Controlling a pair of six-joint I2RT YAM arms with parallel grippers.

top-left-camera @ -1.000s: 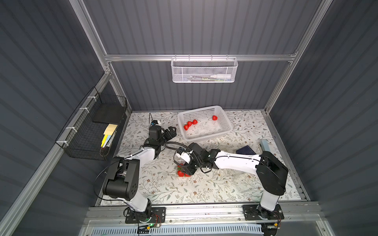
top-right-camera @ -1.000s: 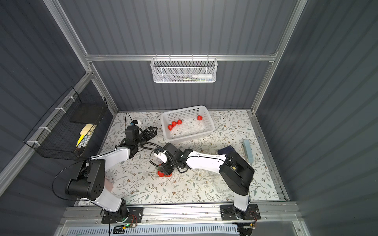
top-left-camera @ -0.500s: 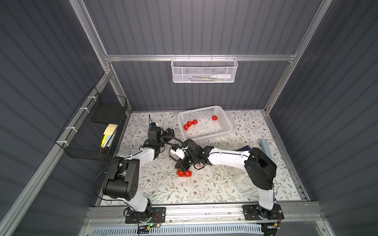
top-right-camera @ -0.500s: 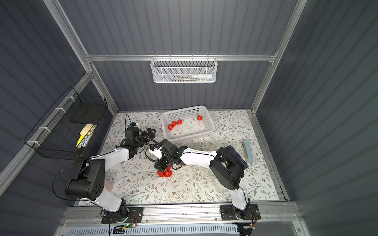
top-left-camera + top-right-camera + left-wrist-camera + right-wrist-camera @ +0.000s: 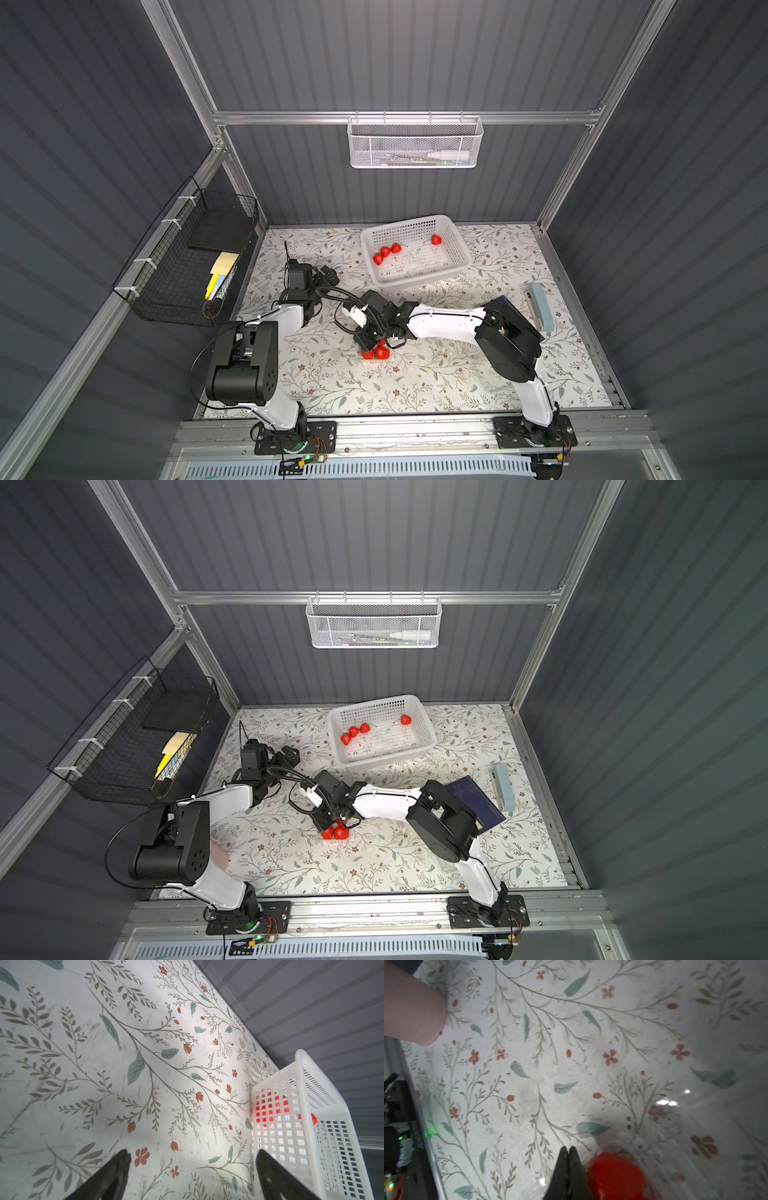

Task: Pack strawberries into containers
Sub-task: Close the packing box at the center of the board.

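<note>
Right fingers (image 5: pixel 564 1160) are pressed together with nothing visible between them. I can't rule out thin plastic pinched there. Just beside them sits a glossy red strawberry (image 5: pixel 614 1176) behind the glare of a clear thin-plastic container (image 5: pixel 675 1103). In both top views that's a small cluster of red berries (image 5: pixel 376 352) on the floral counter (image 5: pixel 332 386), right under the fingers. Left fingers (image 5: pixel 116 1169) are spread wide and empty, just beside the white perforated plastic basket (image 5: pixel 301 1064). Four strawberries (image 5: pixel 353 731) are left in it. My read: one container is partly filled, I can't make out the others, and closing isn't done.
</note>
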